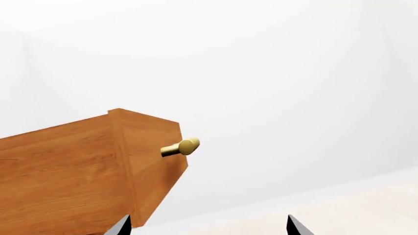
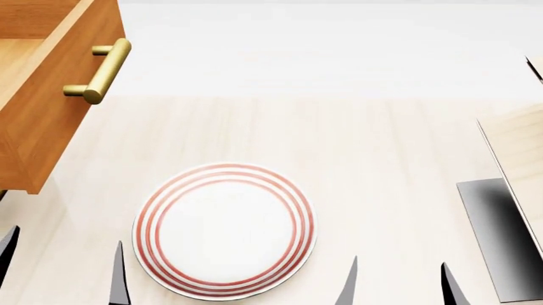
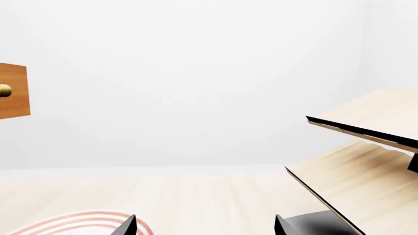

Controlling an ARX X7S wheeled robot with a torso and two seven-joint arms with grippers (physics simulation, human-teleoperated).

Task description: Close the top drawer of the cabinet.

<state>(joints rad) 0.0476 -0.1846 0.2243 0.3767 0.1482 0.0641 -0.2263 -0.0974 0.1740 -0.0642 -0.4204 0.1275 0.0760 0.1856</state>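
Note:
The top drawer (image 2: 51, 108) is an orange-brown wooden box that stands pulled out at the head view's upper left, with a shiny brass bar handle (image 2: 100, 71) on its flat front. The rest of the cabinet is out of view. The drawer also shows in the left wrist view (image 1: 85, 166) with its handle (image 1: 181, 147) end-on, and at the edge of the right wrist view (image 3: 13, 97). My left gripper (image 2: 61, 270) is open and empty, low and in front of the drawer. My right gripper (image 2: 397, 283) is open and empty, to the right of the plate.
A white plate with red rings (image 2: 225, 230) lies on the pale wooden table (image 2: 357, 140) between my two grippers. A pale light-wood rack on a dark base (image 2: 509, 210) stands at the right edge, also seen in the right wrist view (image 3: 365, 161).

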